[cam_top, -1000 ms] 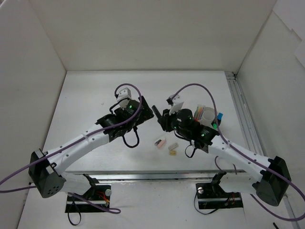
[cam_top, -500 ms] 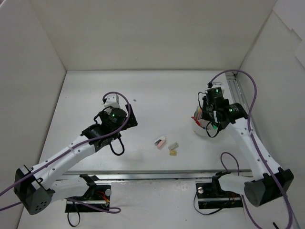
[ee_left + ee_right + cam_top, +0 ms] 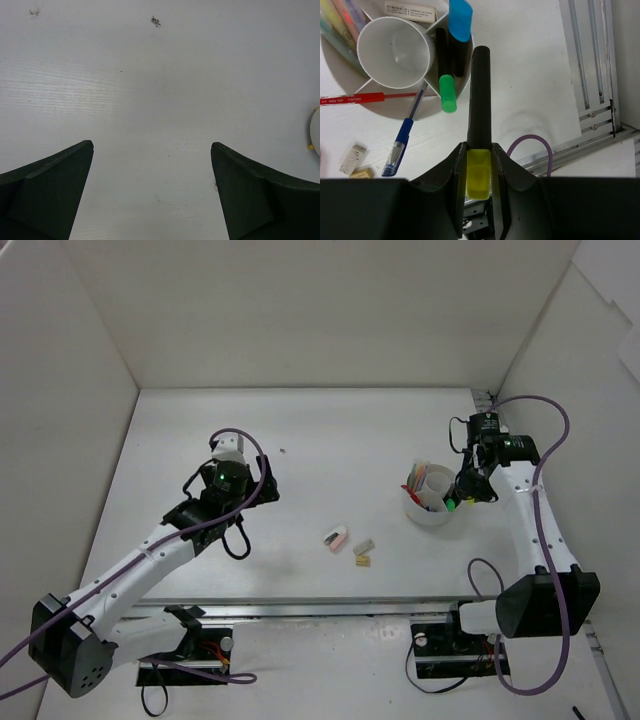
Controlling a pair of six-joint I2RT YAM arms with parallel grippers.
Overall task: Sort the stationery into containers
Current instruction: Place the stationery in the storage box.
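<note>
My right gripper [image 3: 480, 150] is shut on the yellow end of a black highlighter [image 3: 481, 95], whose far tip hangs just beside the right rim of the white round tub [image 3: 375, 109]. In the tub stand a smaller white cup [image 3: 395, 50], a blue-ended highlighter [image 3: 459, 20], a green-ended highlighter [image 3: 447, 92], a red pen [image 3: 365, 98] and a blue pen [image 3: 402, 140]. A pink eraser [image 3: 336, 538], a grey eraser [image 3: 364, 545] and a tan eraser [image 3: 362, 560] lie on the table left of the tub [image 3: 425, 518]. My left gripper [image 3: 152, 144] is wide open over bare table, nothing between its fingers.
An aluminium rail [image 3: 505, 470] runs along the table's right side, close to the right arm. A purple cable [image 3: 530, 142] loops under the held highlighter. White walls enclose the table on three sides. A small dark speck [image 3: 156, 21] marks the table ahead of the left gripper.
The right gripper has carried the highlighter from the table's middle over to the tub's right side. The left gripper has drawn back to the left, still open.
</note>
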